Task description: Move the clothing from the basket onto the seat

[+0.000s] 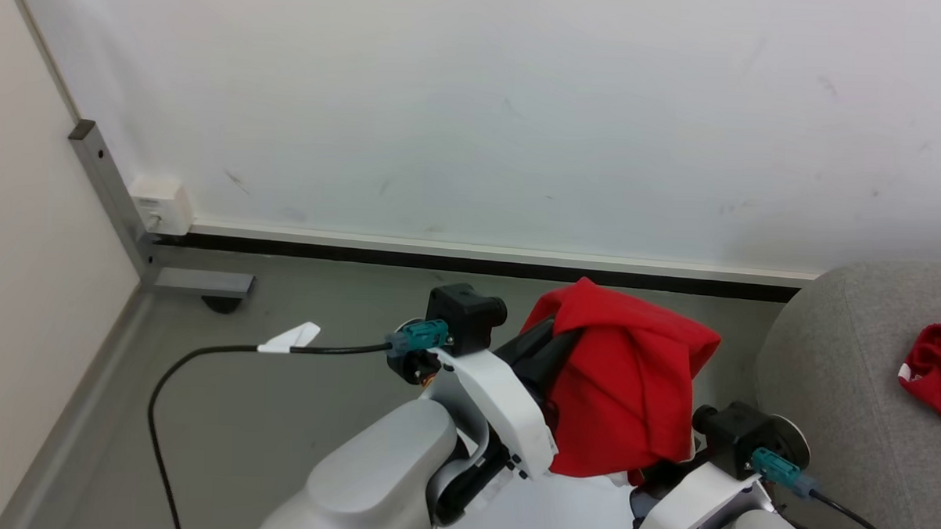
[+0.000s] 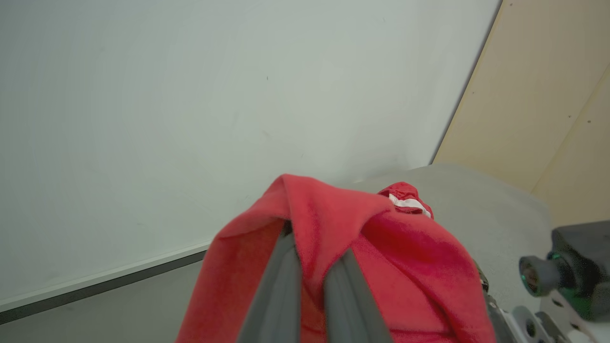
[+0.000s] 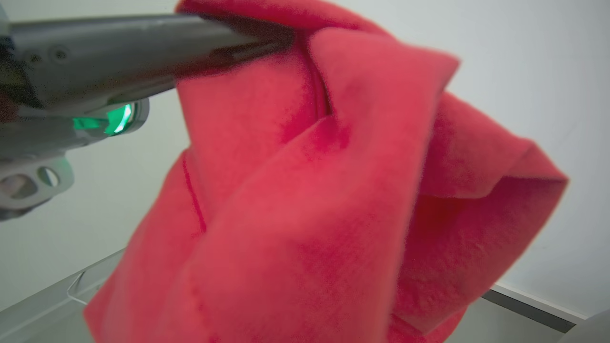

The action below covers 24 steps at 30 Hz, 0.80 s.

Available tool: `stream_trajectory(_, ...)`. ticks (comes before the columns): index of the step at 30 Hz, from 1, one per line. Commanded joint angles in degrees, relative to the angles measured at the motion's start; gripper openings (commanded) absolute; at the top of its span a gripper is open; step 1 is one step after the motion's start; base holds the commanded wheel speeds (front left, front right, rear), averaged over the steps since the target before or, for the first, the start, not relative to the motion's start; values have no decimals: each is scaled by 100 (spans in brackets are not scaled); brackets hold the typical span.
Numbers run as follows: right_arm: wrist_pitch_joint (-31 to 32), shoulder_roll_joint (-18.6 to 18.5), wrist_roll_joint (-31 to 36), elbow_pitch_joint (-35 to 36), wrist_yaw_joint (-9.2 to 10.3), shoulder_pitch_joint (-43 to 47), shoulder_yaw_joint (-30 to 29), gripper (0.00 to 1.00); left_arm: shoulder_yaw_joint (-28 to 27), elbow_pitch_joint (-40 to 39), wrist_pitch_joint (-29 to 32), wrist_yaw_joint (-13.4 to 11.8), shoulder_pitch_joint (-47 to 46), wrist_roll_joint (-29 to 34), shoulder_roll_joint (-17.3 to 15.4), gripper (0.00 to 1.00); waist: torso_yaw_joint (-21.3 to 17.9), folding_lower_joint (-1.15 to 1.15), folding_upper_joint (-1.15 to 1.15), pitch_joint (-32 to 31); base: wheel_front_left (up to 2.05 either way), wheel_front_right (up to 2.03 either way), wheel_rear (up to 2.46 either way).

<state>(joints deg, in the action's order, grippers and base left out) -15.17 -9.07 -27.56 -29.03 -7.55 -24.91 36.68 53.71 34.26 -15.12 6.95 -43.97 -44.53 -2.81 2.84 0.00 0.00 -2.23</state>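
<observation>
We are holding a red garment (image 1: 630, 387) up in the air with our left gripper (image 2: 317, 269), well above the grey floor (image 1: 293, 415) and in front of the white wall (image 1: 476, 100). Its two dark fingers (image 2: 281, 295) are standing narrow, nearly together, pinching a fold of the cloth between them, while the rest is draping down over and around them. The garment is hanging just left of the grey seat (image 1: 841, 403). A second red garment (image 1: 940, 375) with a white trim band is lying on top of the seat, at the right edge of the head view. Our right arm's wrist (image 1: 738, 438) is sitting just below the hanging cloth, which is covering the right gripper's fingers, so we cannot tell how they are standing. A black cable (image 1: 201, 353) is running from the left wrist out over the floor.
</observation>
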Motion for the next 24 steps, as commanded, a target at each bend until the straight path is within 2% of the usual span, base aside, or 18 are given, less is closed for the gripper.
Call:
stream_trajectory(1,4,-33,-66,46,12,79,-46,0,-9,1,-4,-28,85,-71,-17,0,-45,0,0,8,0,0,0)
stream_trajectory(3,4,-52,-139,90,12,125,-105,0,16,7,-4,-25,121,-72,-18,0,-95,0,0,12,0,0,0)
stream_trajectory(4,4,-64,-170,111,12,156,-125,0,30,3,-3,-37,146,-84,-16,17,-125,0,0,14,0,0,0)
stream_trajectory(5,4,-83,-193,133,12,185,-141,0,53,-10,-3,-28,170,-88,-16,80,-153,0,0,15,0,0,0)
stream_trajectory(6,4,-112,-209,150,12,206,-164,0,90,-20,-3,-24,206,-109,-16,100,-182,0,0,19,0,0,0)
stream_trajectory(11,3,-231,-250,234,12,276,-332,0,175,-101,-3,-28,307,-133,-17,100,-364,0,0,68,0,0,0)
stream_trajectory(16,2,-403,-105,452,12,358,-779,0,199,-267,-3,-3,425,-104,-17,100,-619,0,0,115,0,0,0)
stream_trajectory(24,2,-756,213,940,12,669,-1585,0,-44,-744,-3,23,624,378,-18,100,-1188,0,0,145,0,0,0)
